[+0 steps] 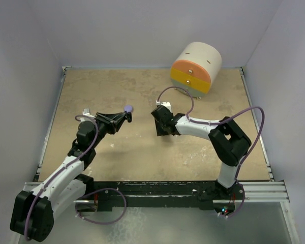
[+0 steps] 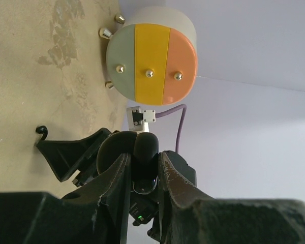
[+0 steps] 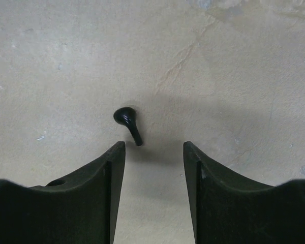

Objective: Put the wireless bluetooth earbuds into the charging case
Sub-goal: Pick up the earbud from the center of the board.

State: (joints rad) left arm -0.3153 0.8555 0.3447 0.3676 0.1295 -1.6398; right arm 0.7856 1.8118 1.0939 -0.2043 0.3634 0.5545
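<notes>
Clearly the work is at an early stage. On the left, the left gripper (image 2: 143, 155) is raised above the table (image 1: 142, 157) and its 2 fingers are clamped on a small rounded thing, which I judge to be the charging case (image 1: 127, 108). It looks black from above and dark and glossy in the wrist view, and I cannot tell if its lid is open. I cannot see any earbud inside it. Further right, the right gripper (image 3: 154, 147) hangs low over the table with its jaws spread wide and nothing between them. 1 black earbud (image 3: 126, 118) lies on the table just ahead of the fingertips, nearer to the finger on the left of that view, with its thin stem pointing back toward the gap. It is not grasped yet. The other earbud is not visible in any view. At the far right corner stands a round drawer unit (image 1: 193, 76), well apart from both arms. What is left, in my judgement, is almost everything: to close on this earbud, carry it to the case and seat it.
</notes>
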